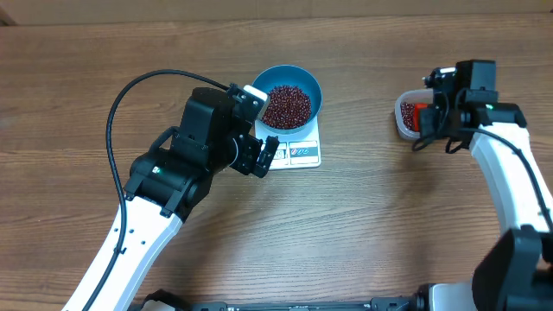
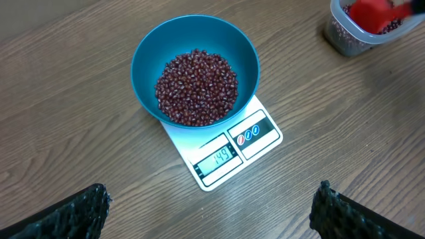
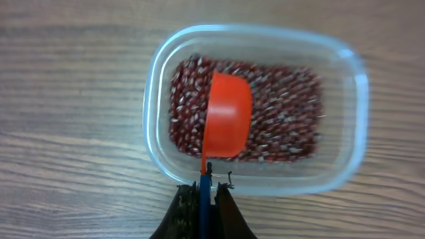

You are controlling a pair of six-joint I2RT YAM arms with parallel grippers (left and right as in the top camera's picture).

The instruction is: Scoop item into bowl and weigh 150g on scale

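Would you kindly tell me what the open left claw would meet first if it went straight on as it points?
Most likely the left claw meets the round blue bowl, ahead of the small white square digital scale; depth is unclear.

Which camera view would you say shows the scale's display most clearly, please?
The left wrist view: the scale's display faces the camera unobstructed, digits seemingly reading 149. Overhead shows the scale small, its display unreadable beside the left gripper. The right wrist view does not show it.

Brown wood-grain table, even soft light
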